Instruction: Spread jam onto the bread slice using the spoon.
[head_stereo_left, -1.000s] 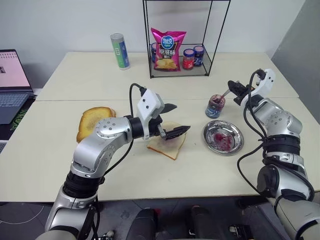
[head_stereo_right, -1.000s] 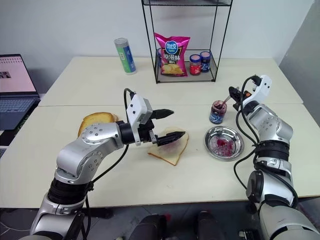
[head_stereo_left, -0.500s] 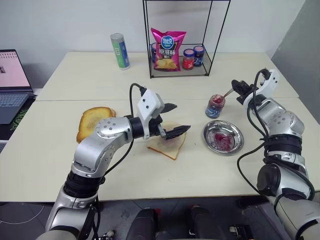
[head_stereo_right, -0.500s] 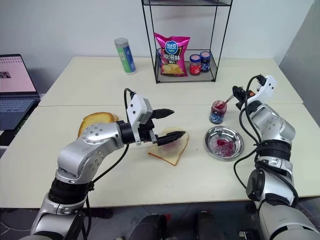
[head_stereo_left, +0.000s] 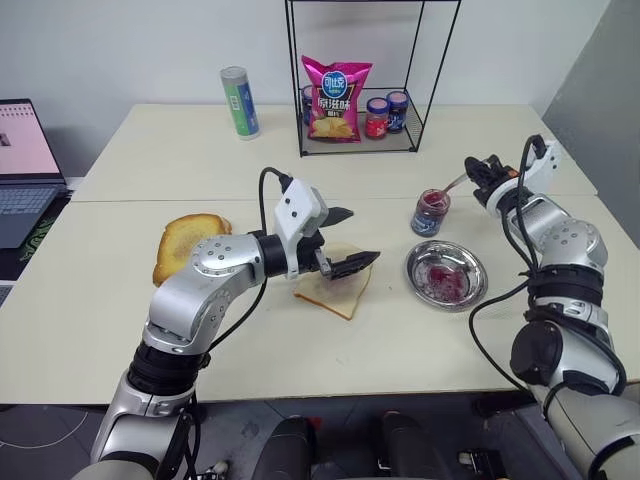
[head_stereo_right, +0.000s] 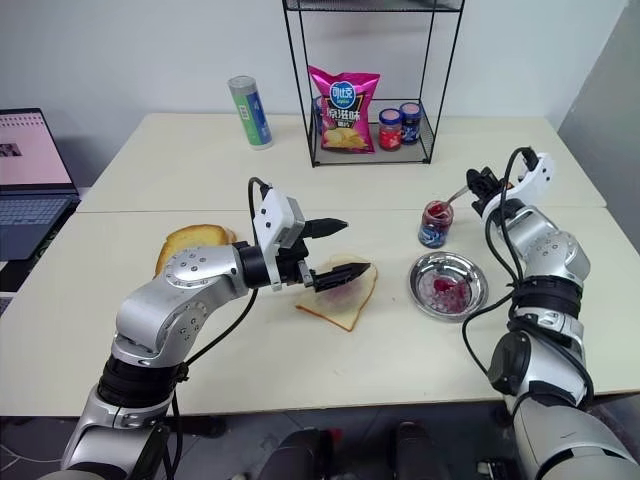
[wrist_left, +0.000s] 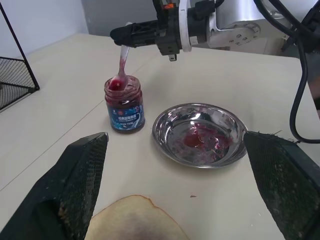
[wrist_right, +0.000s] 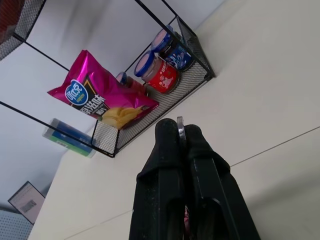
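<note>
Two arms were at work over the pale counter (head_stereo_left: 120, 330). The right gripper (wrist_left: 131, 35) was clamped on the handle of the small silver metal spoon (wrist_left: 121, 65), whose stained bowl dipped into the glossy dark red-purple jam (wrist_left: 120, 86) in the small clear glass jar with the blue label (head_stereo_left: 431, 212). The spoon's long axis slanted from the jar mouth up toward that gripper.

The square pale bread slice with tan crust (head_stereo_left: 335, 290) lay well apart from the jar, toward the robot's left, level with the round metal plate (head_stereo_left: 446, 274). The left gripper (head_stereo_left: 346, 240) hovered well above the slice with its fingers spread wide, holding nothing. So the loaded spoon probably had to travel leftward to reach the bread.

Against a second earlier, the right gripper had rolled and edged slightly away from the jar, tilting the spoon; the left arm, bread and plate had not moved.
</note>
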